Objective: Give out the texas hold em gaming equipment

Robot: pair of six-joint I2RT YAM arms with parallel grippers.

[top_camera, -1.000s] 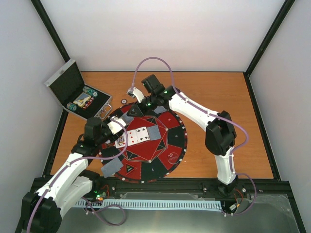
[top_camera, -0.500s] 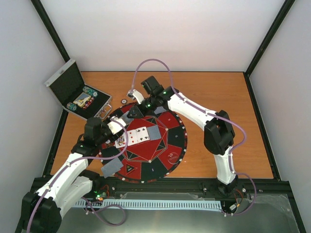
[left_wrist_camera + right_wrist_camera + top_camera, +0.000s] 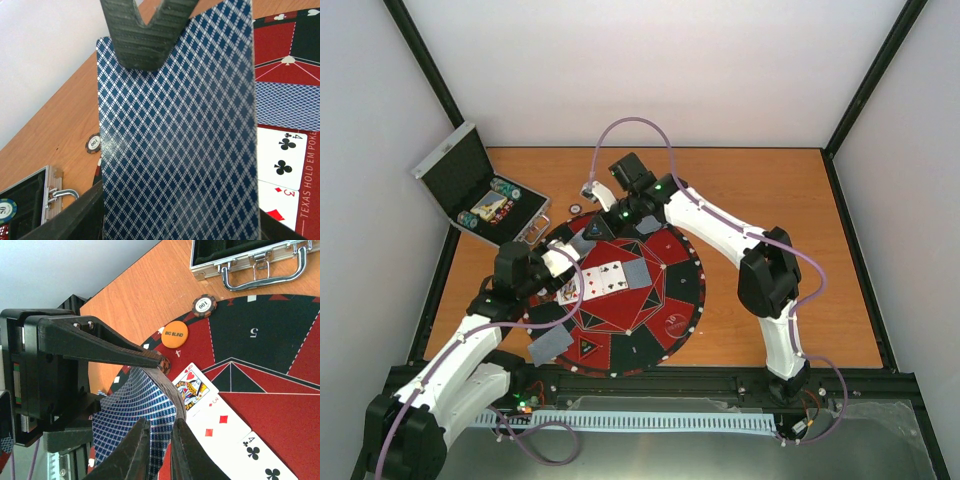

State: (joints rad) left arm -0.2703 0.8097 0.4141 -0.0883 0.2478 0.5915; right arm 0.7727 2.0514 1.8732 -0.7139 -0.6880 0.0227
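Upper left of the top view: silver case (image 3: 453,165) open, lid tipped back, black lining. Its tray holds rows of round chips (image 3: 504,188) along two edges, with something yellow and red between them, too small to name. The left wrist view catches a dark-rimmed chip (image 3: 7,207) in the case's corner, at the lower left of the frame. Just right of the case, a 100 chip (image 3: 204,304) lies at the rim of the round mat (image 3: 675,300), and an orange BIG BLIND button (image 3: 175,334) sits near it on the mat's edge. Centre-left, the left gripper (image 3: 565,262) is clamped on a blue-backed card (image 3: 180,150), with the right gripper's V-notched finger on the card's back; one card or a thin stack, cannot tell. The right gripper (image 3: 161,427) has its fingers nearly pressed together, pinching the bowed free edge of that same card above the mat's upper-left part. Face-up in a row on the mat: heart court card (image 3: 192,387), 3 of diamonds (image 3: 215,422), 4 of clubs (image 3: 260,455). A face-down card (image 3: 638,272) lies just right of them. A second face-down card (image 3: 550,343) at the lower left overhangs the mat's rim.
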